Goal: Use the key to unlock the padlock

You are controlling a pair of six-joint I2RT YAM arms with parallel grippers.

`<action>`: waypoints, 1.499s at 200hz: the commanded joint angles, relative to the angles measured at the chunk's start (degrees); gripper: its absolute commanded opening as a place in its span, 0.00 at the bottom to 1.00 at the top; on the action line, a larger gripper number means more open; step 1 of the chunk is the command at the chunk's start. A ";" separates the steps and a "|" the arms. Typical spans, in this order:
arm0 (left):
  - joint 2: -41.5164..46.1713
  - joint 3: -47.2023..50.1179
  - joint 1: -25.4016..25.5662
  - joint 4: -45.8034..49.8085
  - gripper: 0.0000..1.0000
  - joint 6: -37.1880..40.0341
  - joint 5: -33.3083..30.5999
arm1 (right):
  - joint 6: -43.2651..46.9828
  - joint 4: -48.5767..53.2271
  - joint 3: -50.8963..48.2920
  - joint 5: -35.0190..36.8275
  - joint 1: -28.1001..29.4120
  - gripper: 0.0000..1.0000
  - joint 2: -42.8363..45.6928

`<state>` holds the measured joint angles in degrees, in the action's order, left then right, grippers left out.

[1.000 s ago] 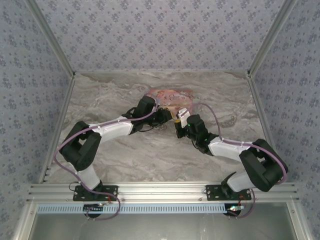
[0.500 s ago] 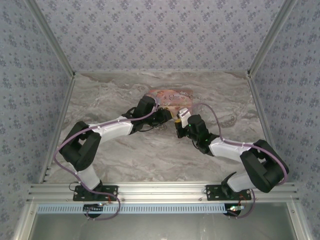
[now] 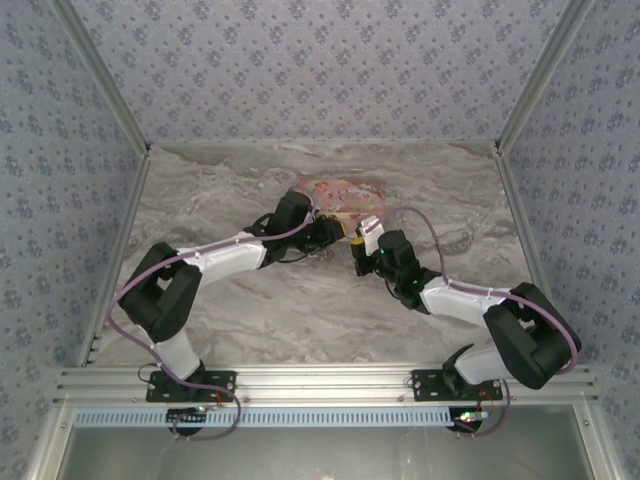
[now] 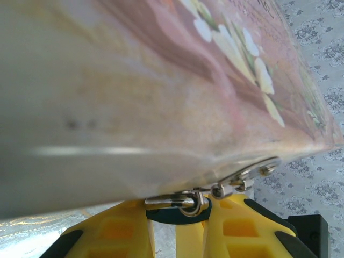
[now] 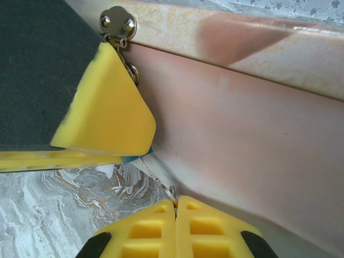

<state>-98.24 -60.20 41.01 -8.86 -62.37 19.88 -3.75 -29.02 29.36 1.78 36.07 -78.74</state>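
**Both end effectors meet at the lock on the pink box**

The pink box (image 3: 345,190) lies toward the far edge of the desk (image 3: 250,310), about midway between its left and right edges. Both arms reach in to the box's near side and come together there.

In the left wrist view, the box's illustrated wall runs close above the camera. The left end effector (image 4: 180,209) sits just under the box's lower edge. Its two yellow fingers (image 4: 242,226) are closed around the padlock (image 4: 164,216), whose dark blue body is wedged between them. The padlock's silvery shackle (image 4: 174,202) lies across the top of the body, touching the box's edge. Just beside it, a short run of metal links leads up and right along that edge.

In the right wrist view, a riveted metal hasp plate (image 5: 118,21) sits on the box's rim. One yellow finger of the left end effector is pressed against the box wall directly below the plate. A sliver of blue from the padlock peeks out beneath that finger's tip.

The right end effector (image 5: 176,212) has its fingers pressed tight together, with only a seam between them. A thin silvery piece is pinched in that seam. It appears to be the key (image 5: 156,174), though so little of it shows that this is not certain. It slants up and left from the seam toward the blue sliver, lying close along the box wall. Whether its tip has entered the padlock cannot be told from here.
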 commanded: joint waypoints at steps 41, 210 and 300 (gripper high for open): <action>-0.38 -2.35 1.57 -0.45 0.10 -1.85 3.96 | -1.78 -6.67 0.40 -3.09 0.04 0.00 1.32; -0.99 -2.54 1.59 -0.63 0.09 -1.18 5.38 | -8.98 -5.24 3.96 -15.58 -6.72 0.00 -1.31; -0.86 -2.16 1.55 -1.13 0.09 -1.17 5.39 | -13.82 -6.63 4.53 -20.81 -9.44 0.00 -2.89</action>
<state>-98.72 -61.10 40.99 -8.78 -63.09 19.92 -14.70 -30.35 30.70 -16.01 27.40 -81.56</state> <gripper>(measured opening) 0.210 0.061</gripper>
